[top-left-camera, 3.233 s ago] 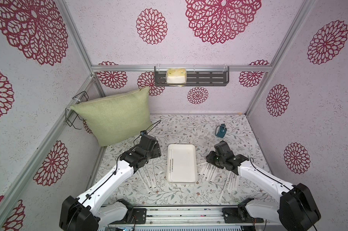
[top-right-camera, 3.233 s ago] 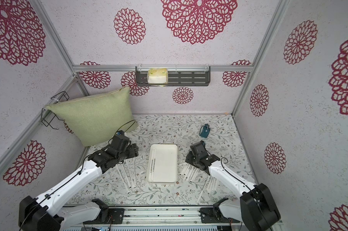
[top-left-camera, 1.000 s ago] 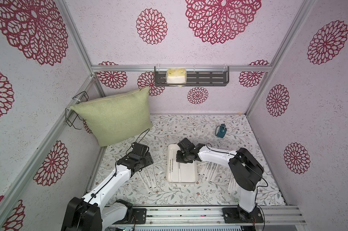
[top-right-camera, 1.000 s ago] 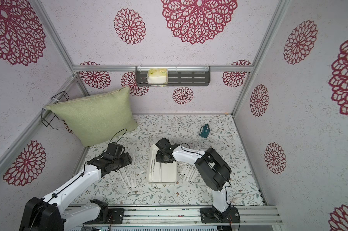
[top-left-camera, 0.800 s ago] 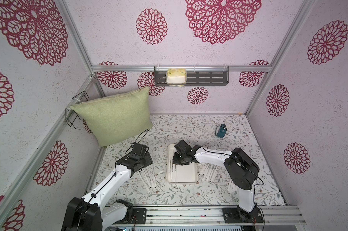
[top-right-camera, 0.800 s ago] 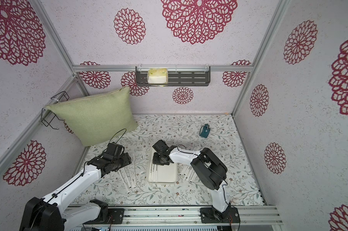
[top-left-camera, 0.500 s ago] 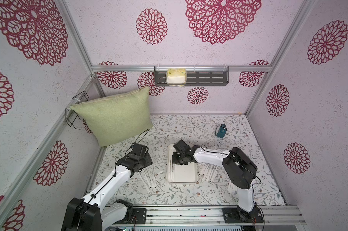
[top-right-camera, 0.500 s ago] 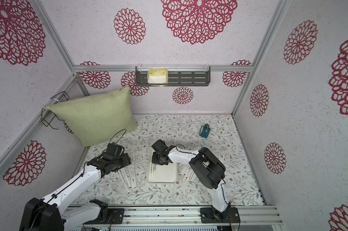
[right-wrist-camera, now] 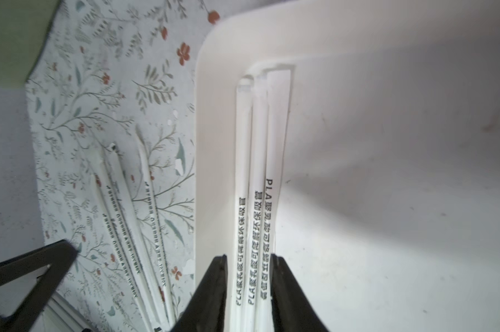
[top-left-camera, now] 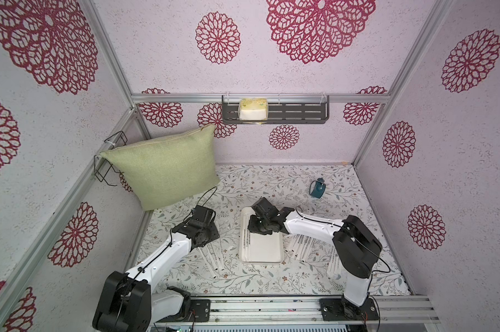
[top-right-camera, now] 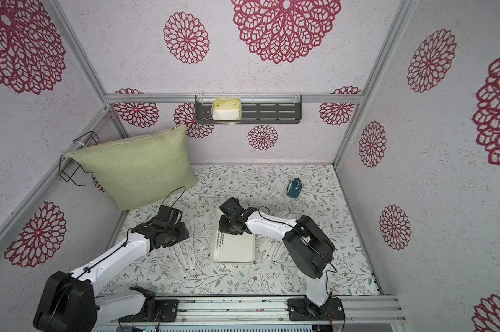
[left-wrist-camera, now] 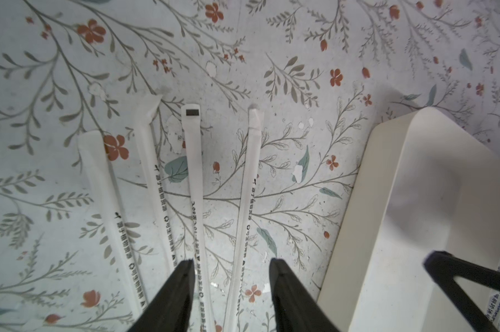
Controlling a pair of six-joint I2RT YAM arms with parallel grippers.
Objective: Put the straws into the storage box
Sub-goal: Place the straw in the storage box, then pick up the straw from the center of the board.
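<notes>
Against the storage box [right-wrist-camera: 386, 172] wall nearest the left arm, three straws [right-wrist-camera: 260, 172] lie flat inside. The right end effector [right-wrist-camera: 248, 267] stands slackened either side of them, apparently released. The left end effector [left-wrist-camera: 230, 276] is parted, straddling two of four straws [left-wrist-camera: 194, 172] on the surface [left-wrist-camera: 300, 57], grasping nothing. Recommendation: raise the right straight up, not dragging wrappers; close the left squarely. One box present. Further straws [top-left-camera: 303, 244] fan beside it, too crowded to count.
</notes>
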